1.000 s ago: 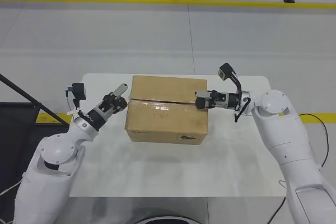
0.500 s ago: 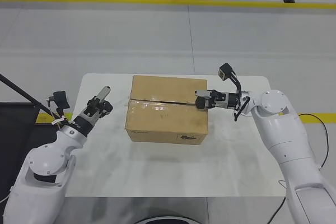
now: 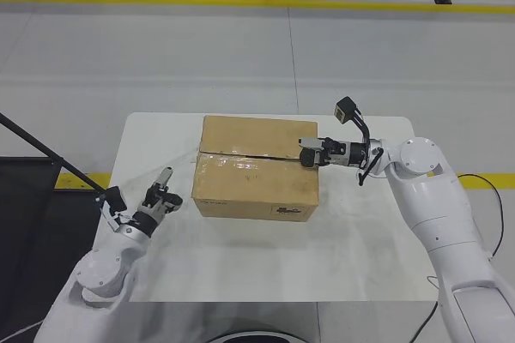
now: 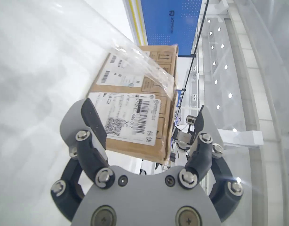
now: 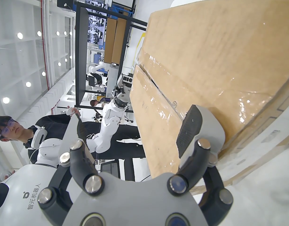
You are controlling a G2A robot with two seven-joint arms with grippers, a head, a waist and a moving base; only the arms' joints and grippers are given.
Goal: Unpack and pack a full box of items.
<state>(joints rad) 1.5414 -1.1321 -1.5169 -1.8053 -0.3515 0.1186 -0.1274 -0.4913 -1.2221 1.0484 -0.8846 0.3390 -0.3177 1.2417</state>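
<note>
A brown cardboard box point(image 3: 256, 184) stands closed in the middle of the white table point(image 3: 240, 257), with clear tape along its top seam point(image 3: 249, 156). My left gripper point(image 3: 165, 193) is open and holds nothing. It sits apart from the box, off its front left corner. In the left wrist view the open gripper point(image 4: 144, 116) faces the box's labelled end point(image 4: 132, 109), and a loose strip of clear tape point(image 4: 144, 64) trails off the top edge. My right gripper point(image 3: 307, 153) is open at the seam's right end, one finger point(image 5: 196, 128) lying on the box top point(image 5: 205, 55).
A black frame with a slanted bar point(image 3: 26, 137) stands off the table's left side. Bare table surface lies in front of the box and to its right point(image 3: 360, 249).
My left arm has drawn back from the box's left end toward the front left of the table. The right arm and the box have stayed put.
</note>
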